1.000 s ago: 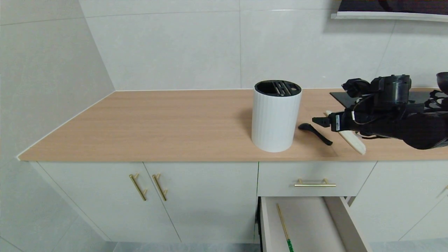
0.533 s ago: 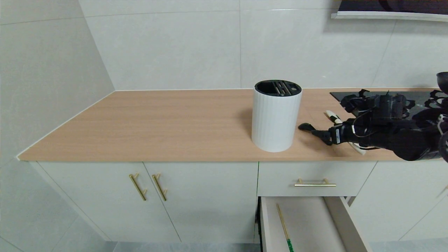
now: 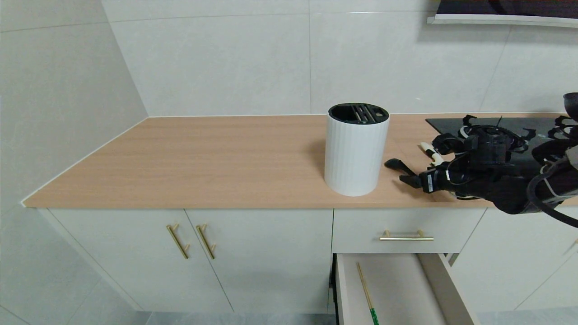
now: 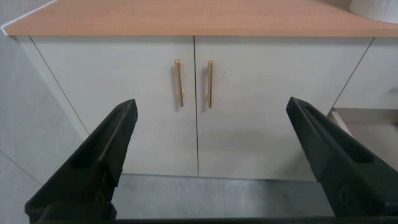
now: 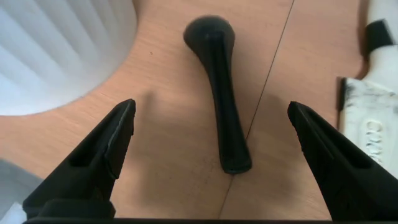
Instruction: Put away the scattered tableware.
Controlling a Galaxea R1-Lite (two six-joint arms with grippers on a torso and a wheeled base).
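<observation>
Plainly, the right pincer (image 5: 211,109) hangs spread over the black spoon (image 5: 222,99), which lies on the tabletop (image 3: 203,158) just beside the white holder (image 3: 356,153). Closing off-centre could skid the slim handle away or nudge the white-handled utensil (image 5: 373,118) nearby. The holder's slotted top hides any contents, while the open drawer (image 3: 406,289) below holds a green-tipped chopstick (image 3: 366,293).

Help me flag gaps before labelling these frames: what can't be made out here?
- Head view: the right arm covers most of the white utensil with a black band, so its type is unclear.
- Right wrist view: the frame edge cuts that utensil.
- Head view: the white ribbed cylindrical holder's dark slots hide any contents.
- Head view: the bottom edge cuts the open white drawer and its wooden chopstick.
</observation>
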